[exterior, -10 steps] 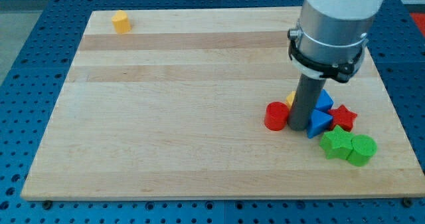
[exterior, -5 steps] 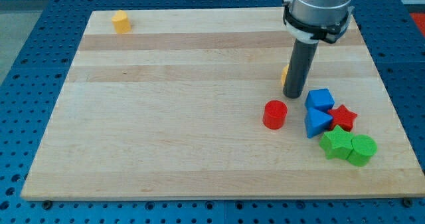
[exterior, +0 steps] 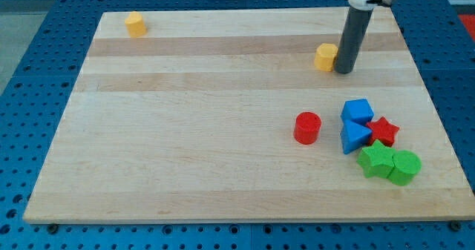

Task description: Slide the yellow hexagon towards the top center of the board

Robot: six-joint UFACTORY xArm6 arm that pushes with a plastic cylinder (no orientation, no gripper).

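1. My tip (exterior: 344,71) stands upright on the board (exterior: 185,131), far right in the view.
2. The bare rod has no jaws.
3. The yellow hexagon (exterior: 325,57) touches the tip's left side in the view.

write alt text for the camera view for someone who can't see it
My tip sits just to the view's right of a yellow block near the top right of the wooden board. Another yellow block lies at top left; red, blue and green blocks cluster at lower right.
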